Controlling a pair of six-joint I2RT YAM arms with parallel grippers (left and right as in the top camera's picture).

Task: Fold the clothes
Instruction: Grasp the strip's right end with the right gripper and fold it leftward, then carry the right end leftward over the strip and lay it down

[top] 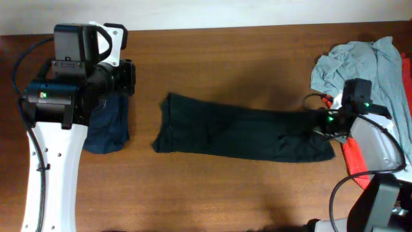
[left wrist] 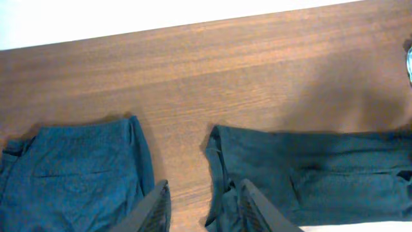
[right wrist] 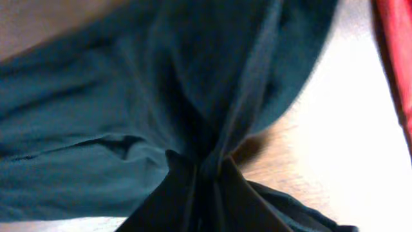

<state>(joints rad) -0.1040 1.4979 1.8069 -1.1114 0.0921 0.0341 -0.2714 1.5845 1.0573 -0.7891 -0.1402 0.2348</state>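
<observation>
Overhead: one black T-shirt (top: 238, 132), one navy garment (top: 109, 129).

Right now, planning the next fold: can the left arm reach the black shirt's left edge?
Probably yes. The left pincer hangs open right by the left edge of the black shirt; nothing lies between, and the navy garment sits to the side.

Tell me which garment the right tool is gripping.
The black T-shirt stretched across the middle: the right tool is shut on its end. The navy garment, grey shirt and red shirt lie ungripped.
</observation>
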